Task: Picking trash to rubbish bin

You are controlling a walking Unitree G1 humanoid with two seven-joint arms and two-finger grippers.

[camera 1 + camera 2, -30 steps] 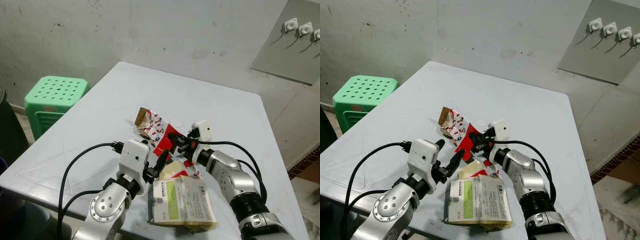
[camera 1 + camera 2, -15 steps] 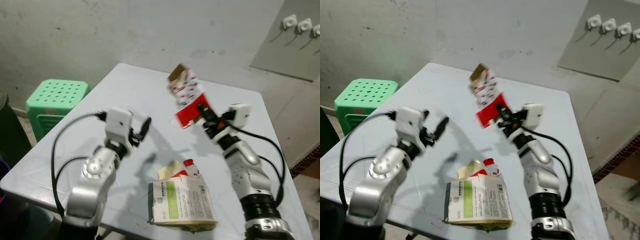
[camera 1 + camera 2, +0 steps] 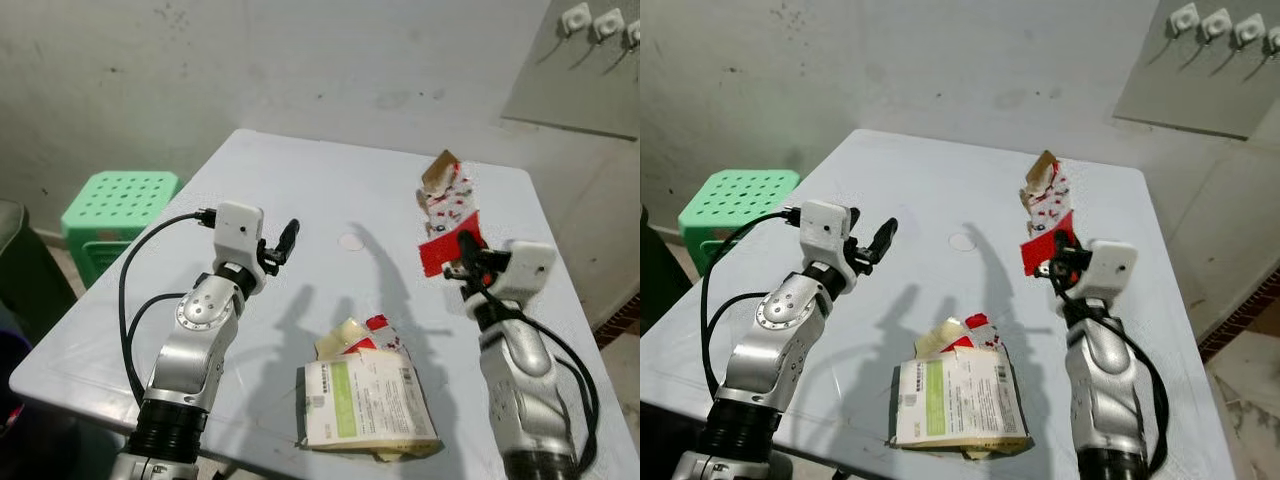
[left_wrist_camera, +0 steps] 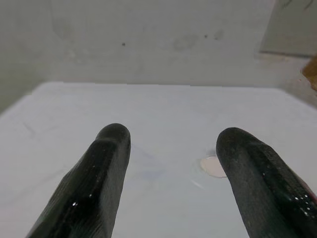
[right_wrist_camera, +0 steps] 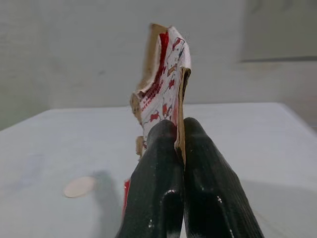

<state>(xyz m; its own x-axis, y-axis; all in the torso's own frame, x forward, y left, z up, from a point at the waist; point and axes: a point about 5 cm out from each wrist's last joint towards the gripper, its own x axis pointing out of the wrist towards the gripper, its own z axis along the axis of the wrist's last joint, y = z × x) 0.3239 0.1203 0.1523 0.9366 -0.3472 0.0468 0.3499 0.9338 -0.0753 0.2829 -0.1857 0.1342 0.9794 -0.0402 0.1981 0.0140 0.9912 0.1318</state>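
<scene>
Right gripper (image 5: 174, 136) has swung its pinched wrapper (image 3: 446, 214) rightward above the table (image 3: 300, 180); left gripper (image 4: 171, 141) gapes.

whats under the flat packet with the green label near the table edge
A cream and red wrapper pokes out from beneath the green-label packet. How far it reaches underneath, and whether anything else lies there, is hidden.

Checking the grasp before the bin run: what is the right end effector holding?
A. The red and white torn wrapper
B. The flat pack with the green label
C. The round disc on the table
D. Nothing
A: the right end effector is pinched shut on the red and white torn wrapper, lifted above the table.
</scene>
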